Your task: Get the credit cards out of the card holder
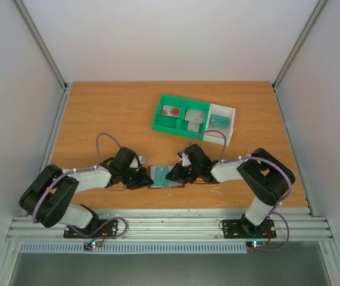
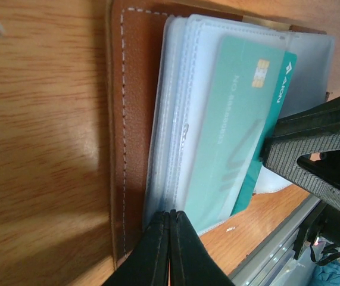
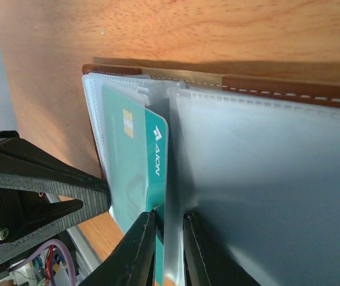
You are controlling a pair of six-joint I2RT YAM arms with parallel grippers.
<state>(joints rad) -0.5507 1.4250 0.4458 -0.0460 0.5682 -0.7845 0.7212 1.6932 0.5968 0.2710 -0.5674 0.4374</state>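
The card holder point(image 1: 161, 177) lies open and flat on the counter point(image 1: 110, 113), close to its near edge and roughly midway between left and right. Its brown leather cover faces down and its stack of pale, clear pockets faces up.

The left claw point(image 1: 141, 177) sits at the holder's left side. In its wrist view the two fingers are clenched tight together, with their tips at the edge of the pocket stack. Whether a thin sleeve is caught between them cannot be told.

The right claw point(image 1: 174, 174) reaches in from the right, at the holder's middle fold. In its wrist view the fingers point(image 3: 146, 244) stand only a narrow gap apart, with the pale edge of a pocket running between them. Whether they are actually pinching anything cannot be told.

A teal card point(image 3: 156, 155) with a gold chip sits in one pocket on the left half. A darker strip with white lettering pokes out past the sleeve's edge, just beside the right claw's fingertips.

Farther back and to the right, well apart from the holder, a green-and-white compartment tray point(image 1: 175, 127) sits with small items in its sections.
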